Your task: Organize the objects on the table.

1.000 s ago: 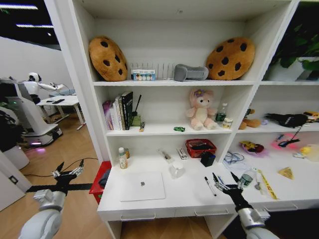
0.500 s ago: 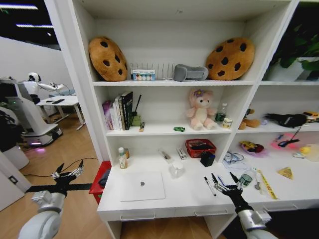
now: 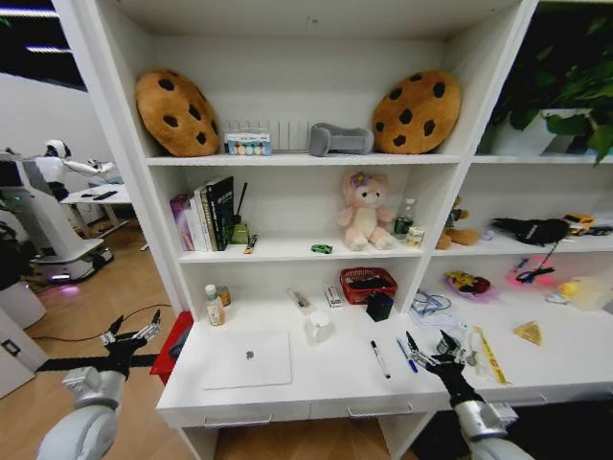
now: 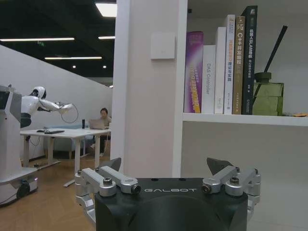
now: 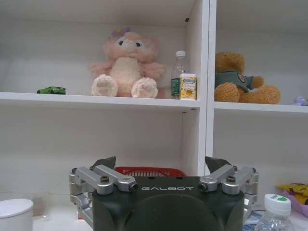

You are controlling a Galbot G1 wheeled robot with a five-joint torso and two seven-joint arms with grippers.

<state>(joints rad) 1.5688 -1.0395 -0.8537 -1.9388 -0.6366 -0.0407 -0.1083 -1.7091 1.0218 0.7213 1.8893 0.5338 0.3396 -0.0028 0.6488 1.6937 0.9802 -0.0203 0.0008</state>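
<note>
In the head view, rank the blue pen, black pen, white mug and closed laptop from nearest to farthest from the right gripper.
From the right gripper, open over the desk's right part:
1. Blue pen, on the desk just to its left.
2. Black pen, a little farther left.
3. White mug, left and toward the shelves.
4. Laptop, farthest, on the desk's left part.
</note>
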